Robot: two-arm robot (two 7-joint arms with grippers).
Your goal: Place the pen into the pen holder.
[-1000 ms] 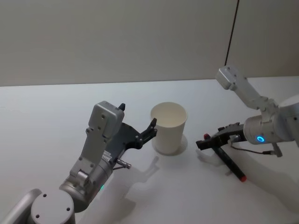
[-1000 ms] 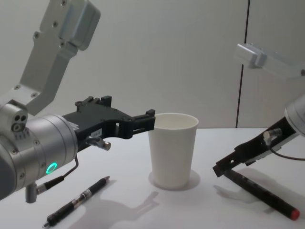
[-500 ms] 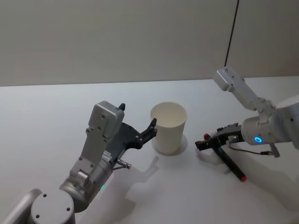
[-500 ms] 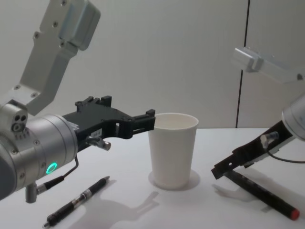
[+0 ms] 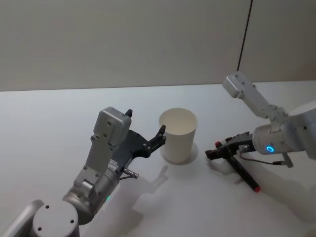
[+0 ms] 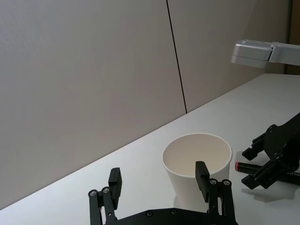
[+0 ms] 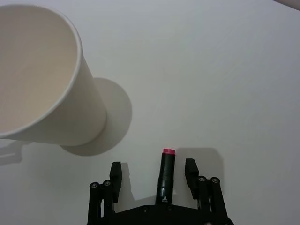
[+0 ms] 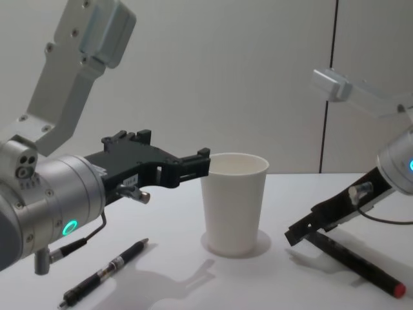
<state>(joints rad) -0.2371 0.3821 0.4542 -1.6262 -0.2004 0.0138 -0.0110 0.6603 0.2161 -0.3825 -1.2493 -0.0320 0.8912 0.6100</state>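
Right gripper (image 5: 213, 150): low over the table (image 5: 59, 128), angled down, jaws wide open and straddling one red-tipped end of the pen (image 5: 244, 175). In the right wrist view the pen (image 7: 166, 176) lies between the two fingers (image 7: 116, 171) with a gap on each side. Nothing is gripped. In the chest view this gripper (image 8: 293, 234) is at the table surface and the pen (image 8: 352, 265) runs away from it toward the robot, ending in a second red tip.

Pen: black, lying flat on the right half of the table, well clear of the far edge and near the pen holder (image 5: 178, 133) but apart from it.

Left gripper (image 5: 145, 122): raised on the left side of the pen holder, jaws spread wide, holding nothing. In the chest view the gripper (image 8: 201, 163) is level with the rolled rim. One fingertip (image 5: 162, 130) is just beside the rim; contact cannot be determined.

Pen holder: white paper cup, upright, empty inside as seen in the left wrist view (image 6: 199, 164), standing about midway across the table, well clear of the far edge.

Second pen (image 8: 106, 272): black with silver bands, lying flat on the left half of the table, below the left arm and apart from the cup.
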